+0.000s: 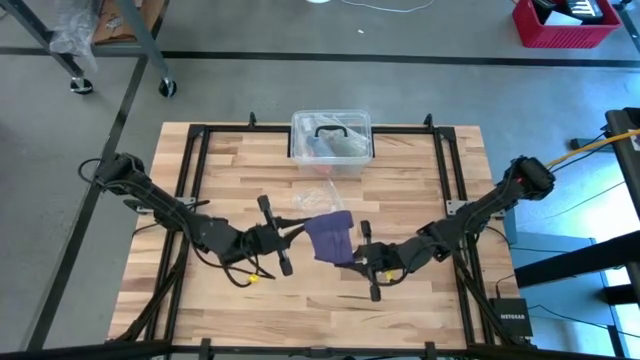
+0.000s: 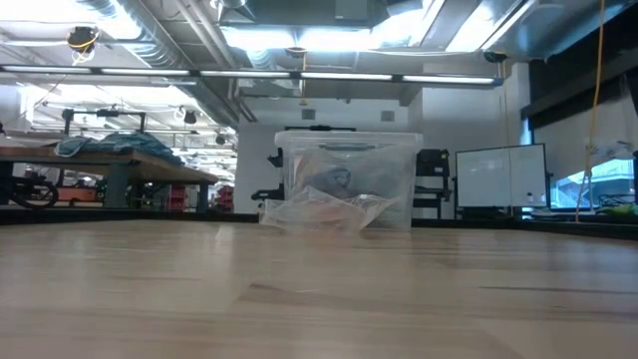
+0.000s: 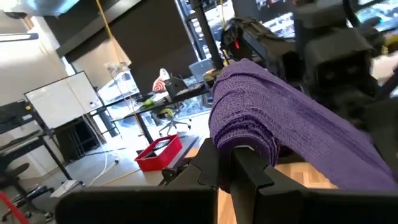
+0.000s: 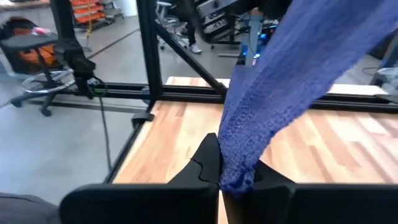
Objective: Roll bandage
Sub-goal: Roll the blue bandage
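You can read one word only: "NETGEAR", in pale letters on the small black box [image 1: 512, 318] lying on the table's right edge, near the front corner. The white lettering on the items in the red crate [image 1: 566, 22] is too small to read.

Clear box [image 1: 332, 135] and plastic wrapper [image 1: 312, 193] block the table's [image 1: 420, 310] far middle.

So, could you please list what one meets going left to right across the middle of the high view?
Left end effector shut on the bandage → bandage → right end effector, also shut on it.
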